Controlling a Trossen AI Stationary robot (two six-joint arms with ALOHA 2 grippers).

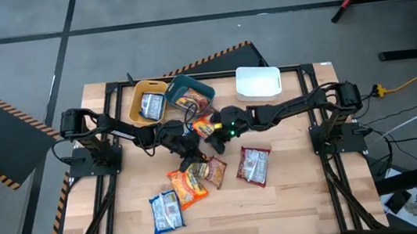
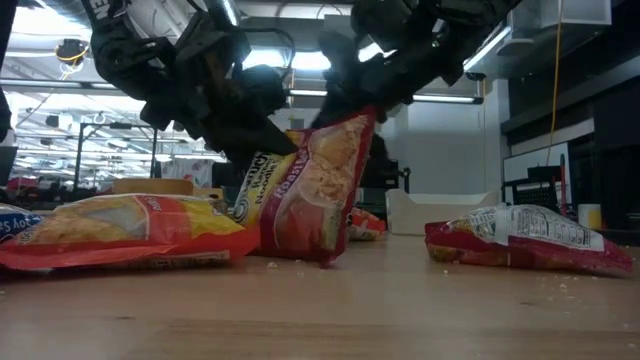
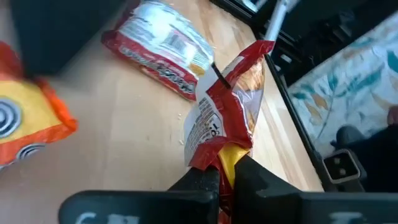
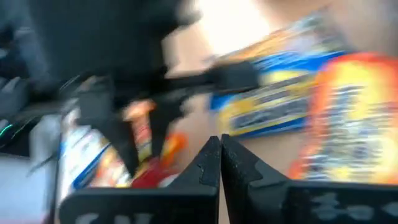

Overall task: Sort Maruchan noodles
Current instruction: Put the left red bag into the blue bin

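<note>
Right now the left gripper point(image 3: 227, 171) sits mid-bench w/ its jaws clamped on one end of a dark red Maruchan packet point(image 3: 221, 115), which stands tilted up on its far edge in the low view point(image 2: 315, 185). Right gripper point(image 4: 220, 155) hovers close by, just right of the left one from above, jaws pressed together w/ nothing between them. Other packets lie flat on the bench point(image 1: 296, 194): a second red packet point(image 1: 253, 165) off to the right, an orange packet point(image 1: 187, 186) and a blue packet point(image 1: 166, 211) toward the front edge. At the back, the yellow bin point(image 1: 138, 105) holds a blue-white packet, the teal bin point(image 1: 204, 88) holds one like the held packet, and the white bin point(image 1: 258, 84) looks empty, so the red one prob. belongs in the teal bin. To do this well: lift straight up until the packet hangs clear of its neighbours, keep the pinch firm since the shiny film may slip, and keep the right arm out of the path to the teal bin. Release low, over the bin's middle.
</note>
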